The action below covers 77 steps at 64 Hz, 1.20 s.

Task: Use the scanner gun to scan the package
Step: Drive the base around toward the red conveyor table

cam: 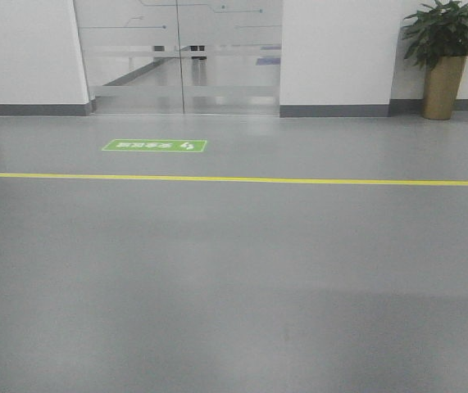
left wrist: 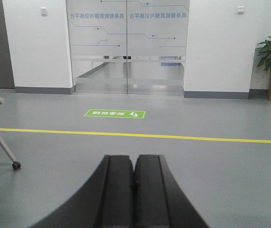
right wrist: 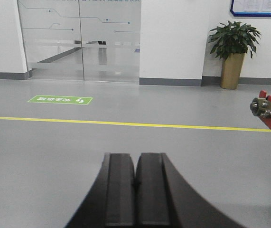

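The left fingers [left wrist: 118,190] and the right fingers [right wrist: 120,190] are pressed together and hold nothing, above a grey floor [cam: 234,286]. Farther are a yellow line [cam: 234,179], a green sign [cam: 154,146], glass doors [cam: 180,57] and a potted plant [cam: 445,49]. No view shows the package or the scanner gun.

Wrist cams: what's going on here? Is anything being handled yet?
Nothing is being handled. The left hand and right hand are both shut and empty, pointing out over the grey floor. No cardboard package or scanner gun shows in any view. Ahead lie a yellow floor line, a green rectangular floor sticker, frosted glass doors and a leafy plant in a gold pot. The scan has not started.
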{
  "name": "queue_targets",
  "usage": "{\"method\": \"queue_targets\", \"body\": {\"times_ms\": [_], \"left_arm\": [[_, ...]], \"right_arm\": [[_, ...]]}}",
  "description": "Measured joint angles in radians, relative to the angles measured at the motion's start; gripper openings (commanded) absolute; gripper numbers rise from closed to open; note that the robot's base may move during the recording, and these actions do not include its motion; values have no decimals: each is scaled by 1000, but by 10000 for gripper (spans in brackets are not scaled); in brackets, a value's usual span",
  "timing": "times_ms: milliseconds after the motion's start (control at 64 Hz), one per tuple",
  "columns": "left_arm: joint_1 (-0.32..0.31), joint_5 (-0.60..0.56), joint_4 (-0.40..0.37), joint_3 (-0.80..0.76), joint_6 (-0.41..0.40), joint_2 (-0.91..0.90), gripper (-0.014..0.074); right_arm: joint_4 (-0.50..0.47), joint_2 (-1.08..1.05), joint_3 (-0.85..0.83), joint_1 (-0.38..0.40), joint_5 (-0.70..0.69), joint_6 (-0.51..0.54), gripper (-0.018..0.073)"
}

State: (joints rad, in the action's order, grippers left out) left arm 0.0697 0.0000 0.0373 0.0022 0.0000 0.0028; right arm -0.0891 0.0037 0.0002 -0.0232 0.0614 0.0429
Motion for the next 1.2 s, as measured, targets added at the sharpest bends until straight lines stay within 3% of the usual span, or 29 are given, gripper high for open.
{"method": "queue_targets", "body": {"times_ms": [1203], "left_arm": [[0,0,0,0,0,0,-111]], "right_arm": [[0,0,0,0,0,0,-154]]}}
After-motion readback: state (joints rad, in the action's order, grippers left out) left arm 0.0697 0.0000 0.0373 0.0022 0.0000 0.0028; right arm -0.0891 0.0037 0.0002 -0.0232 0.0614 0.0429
